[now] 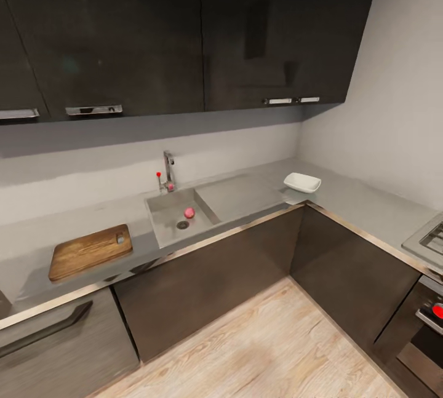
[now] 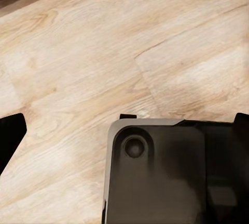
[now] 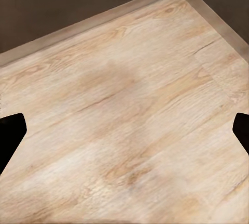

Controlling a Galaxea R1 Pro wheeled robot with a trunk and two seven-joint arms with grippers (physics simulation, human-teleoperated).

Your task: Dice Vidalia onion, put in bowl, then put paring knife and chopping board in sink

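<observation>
2 grippers hang spread and empty over the floor, so drive closer until the Vidalia onion [image 1: 189,213] in the sink [image 1: 165,218] is reachable

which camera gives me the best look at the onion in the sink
The head view: the Vidalia onion lies in the sink beside the drain, unobstructed. Both wrist views look down at wooden floor, so they offer nothing on the onion.

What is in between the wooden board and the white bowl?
In the head view, the sink lies between the chopping board and the bowl, with the Vidalia onion inside it near the drain; bare countertop follows.
</observation>
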